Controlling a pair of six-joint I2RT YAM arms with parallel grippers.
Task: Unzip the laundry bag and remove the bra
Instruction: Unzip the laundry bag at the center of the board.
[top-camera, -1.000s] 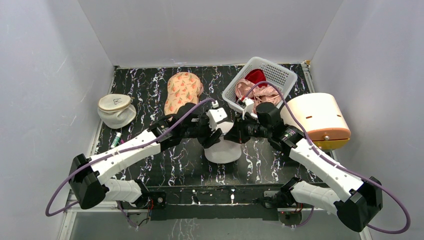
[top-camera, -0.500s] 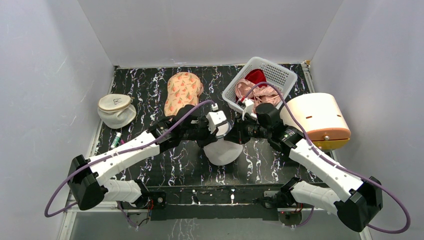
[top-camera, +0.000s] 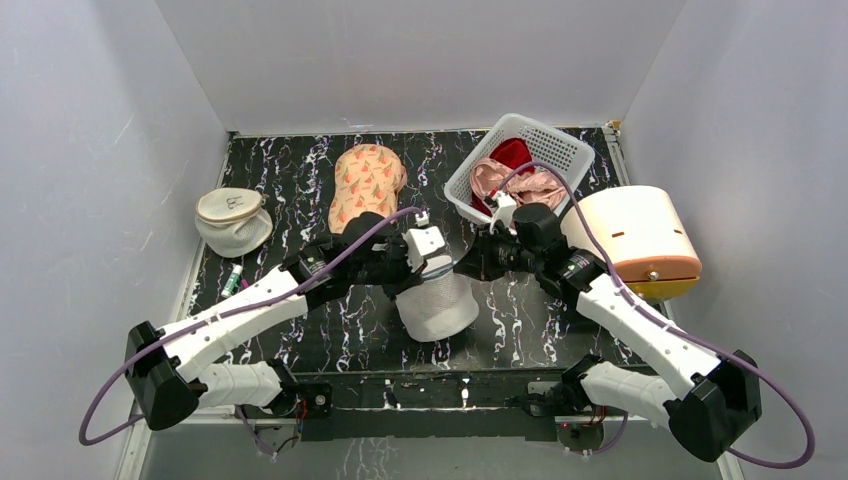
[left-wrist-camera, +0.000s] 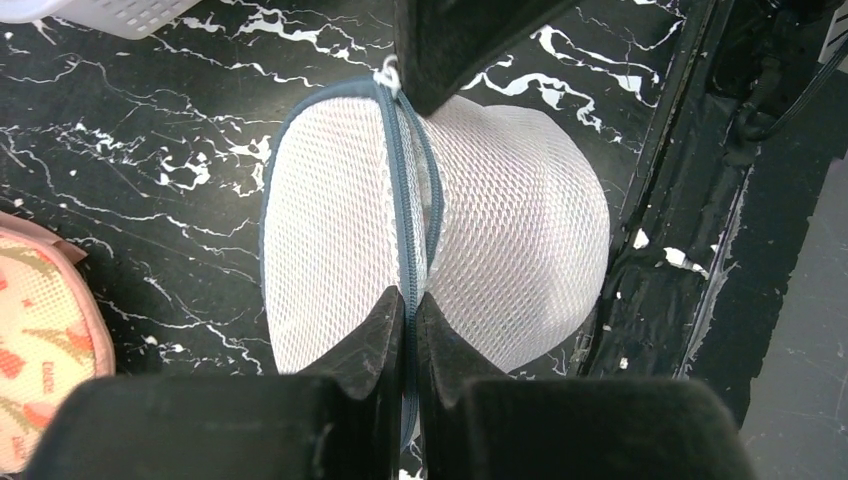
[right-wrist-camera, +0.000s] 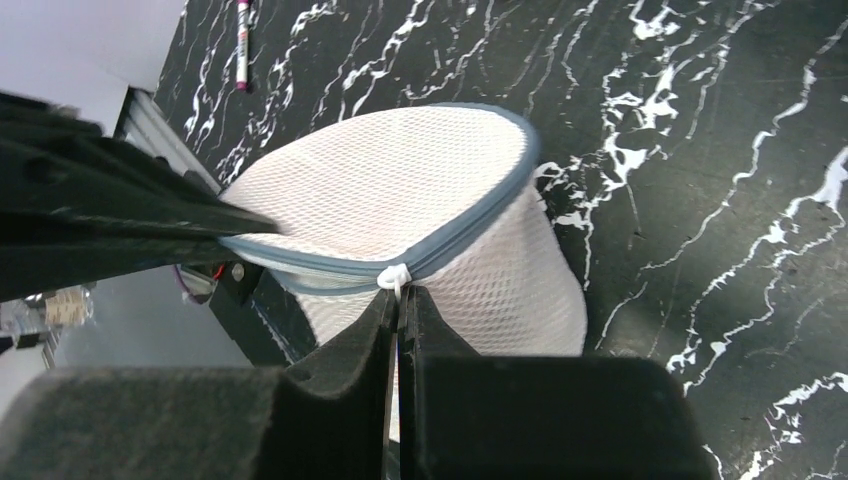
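Laundry bag (top-camera: 437, 308) from the top camera is front and centre over the black marbled table (top-camera: 300, 180), strung between the two arms so it looks like a stubby mesh drum; left gripper (top-camera: 428, 262) has its left top edge, right gripper (top-camera: 466, 268) the right one, and the white basket (top-camera: 560, 150) with the pink satin garment (top-camera: 528, 186) sits behind, apart from it; can't tell from here if the bottom touches the table; left wrist view: jaws pressed together on the blue-grey zip rim (left-wrist-camera: 402, 200), pinching that seam flat, with the little white zip pull (left-wrist-camera: 388, 72) at the far end by the other arm's finger; right wrist view: jaws together too, clamped right on that pull as far as I can tell, though how far the zip is open I can't say; no sign of the bra, the mesh is too dense to see through, so my guess is it's inside; handling-wise the laundry bag looks super light and floppy, so grabbing the dome would just bunch the mesh; the stiffer zip rim and the pull are the spots to hold, and I'd drag along the rim or the whole thing just follows.
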